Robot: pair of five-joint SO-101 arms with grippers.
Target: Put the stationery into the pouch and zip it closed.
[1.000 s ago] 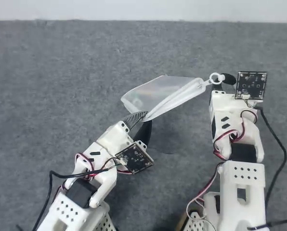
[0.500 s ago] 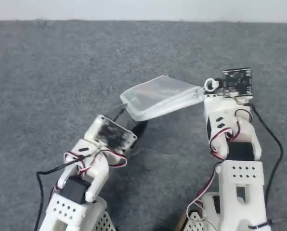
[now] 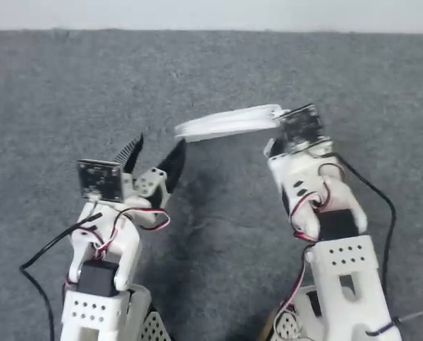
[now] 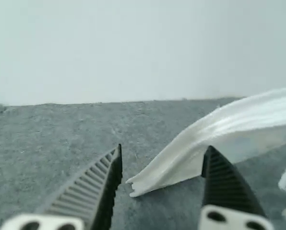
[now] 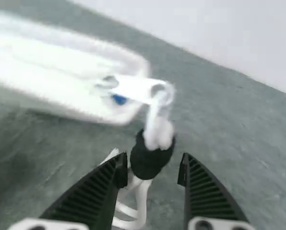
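Observation:
The translucent white pouch [image 3: 229,121] hangs edge-on above the grey mat, held from its zipper end by my right gripper [image 3: 282,117]. In the right wrist view the pouch [image 5: 61,86] stretches away from the black zipper pull [image 5: 150,158], which sits between the fingers of my right gripper [image 5: 150,175], shut on it. A blue item shows faintly inside near the zipper end. My left gripper [image 3: 152,155] stands open, apart from the pouch's free end. In the left wrist view that free corner of the pouch [image 4: 181,165] floats just beyond my left gripper [image 4: 163,158].
Grey felt mat [image 3: 69,92] covers the table, bounded by a pale wall [image 3: 211,14] at the back. Both arm bases stand at the front edge.
My left gripper has let go of the pouch, opened and swung back to the left. The right arm has shifted left, and the pouch now hangs level, edge-on.

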